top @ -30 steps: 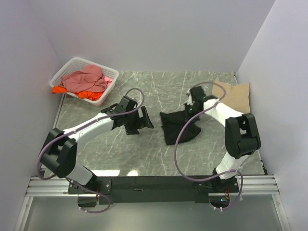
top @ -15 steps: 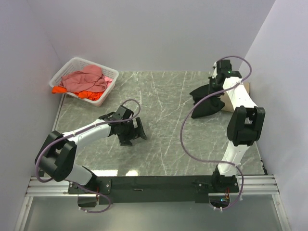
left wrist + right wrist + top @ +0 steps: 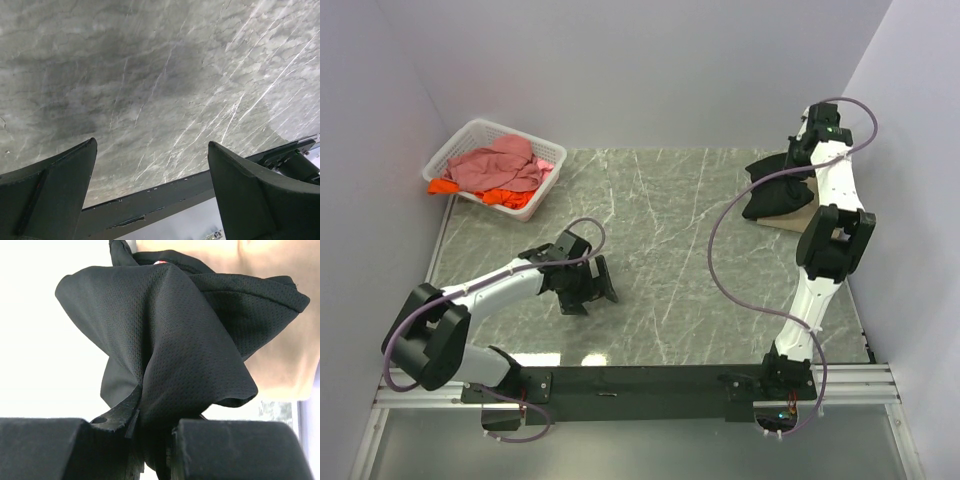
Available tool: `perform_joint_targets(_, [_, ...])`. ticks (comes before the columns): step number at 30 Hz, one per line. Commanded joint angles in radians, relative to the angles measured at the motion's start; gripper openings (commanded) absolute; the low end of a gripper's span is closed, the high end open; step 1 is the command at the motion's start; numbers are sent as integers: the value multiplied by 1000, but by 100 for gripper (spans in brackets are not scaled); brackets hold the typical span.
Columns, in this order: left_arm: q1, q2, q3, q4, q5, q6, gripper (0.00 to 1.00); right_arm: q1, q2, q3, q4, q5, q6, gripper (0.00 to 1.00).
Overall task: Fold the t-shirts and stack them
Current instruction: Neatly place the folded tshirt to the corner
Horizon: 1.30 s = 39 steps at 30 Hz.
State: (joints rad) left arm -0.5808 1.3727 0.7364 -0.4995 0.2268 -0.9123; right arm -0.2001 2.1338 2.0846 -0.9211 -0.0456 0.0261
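Note:
My right gripper (image 3: 798, 165) is shut on the black t-shirt (image 3: 775, 188) and holds it bunched over the tan t-shirt (image 3: 802, 214) at the table's back right corner. In the right wrist view the black t-shirt (image 3: 170, 340) hangs from my jaws, with the tan t-shirt (image 3: 280, 340) behind it. My left gripper (image 3: 592, 290) is open and empty low over the bare table left of centre; its fingertips (image 3: 235, 170) frame only marble. Pink (image 3: 498, 165) and orange (image 3: 510, 197) t-shirts lie heaped in the basket.
A white lattice basket (image 3: 457, 145) stands at the back left corner. White walls close in the table on the left, back and right. The black front rail (image 3: 165, 195) shows under my left gripper.
My right gripper has carried the black t-shirt from the table's middle right up to the back right corner, over the tan t-shirt. My left gripper has drawn back toward the near left.

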Motion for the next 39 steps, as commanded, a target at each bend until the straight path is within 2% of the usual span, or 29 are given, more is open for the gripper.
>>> perform_joint_targets(1, [4, -35, -12, -5, -12, -16, 98, -22, 15, 74, -7, -39, 12, 0])
perform_joint_targets(8, [4, -44, -20, -19, -15, -19, 98, -73, 60, 89, 11, -11, -5, 0])
perform_joint_targets(14, [4, -57, -31, -45, -23, -28, 98, -113, 135, 184, -4, 18, -17, 0])
perform_joint_targets(26, [2, -69, -11, -106, -27, -39, 98, -119, 170, 135, 80, 188, -17, 2])
perform_joint_targets(28, [2, -70, -8, -111, -27, -39, 98, -119, 163, 114, 93, 213, -17, 12])
perform_joint_targets(29, [2, -72, -6, -113, -26, -39, 98, -119, 147, 82, 102, 236, 3, 28])
perform_joint_targets(31, [2, -73, 0, -117, -32, -37, 98, -121, 114, 30, 132, 268, 15, 39])
perform_joint_targets(33, [2, -73, 8, -120, -35, -34, 98, -119, 56, -47, 194, 267, 20, 54])
perform_joint_targets(34, [2, -73, 12, -122, -34, -34, 98, -119, 40, -61, 205, 266, 21, 63])
perform_joint_targets(35, [2, -72, 17, -122, -35, -33, 98, -119, 31, -69, 217, 268, 26, 78])
perform_joint_targets(36, [2, -73, 18, -122, -37, -34, 98, -117, 9, -67, 220, 271, 26, 86])
perform_joint_targets(39, [2, -80, 20, -123, -38, -36, 98, -114, -38, -77, 237, 294, 20, 88])
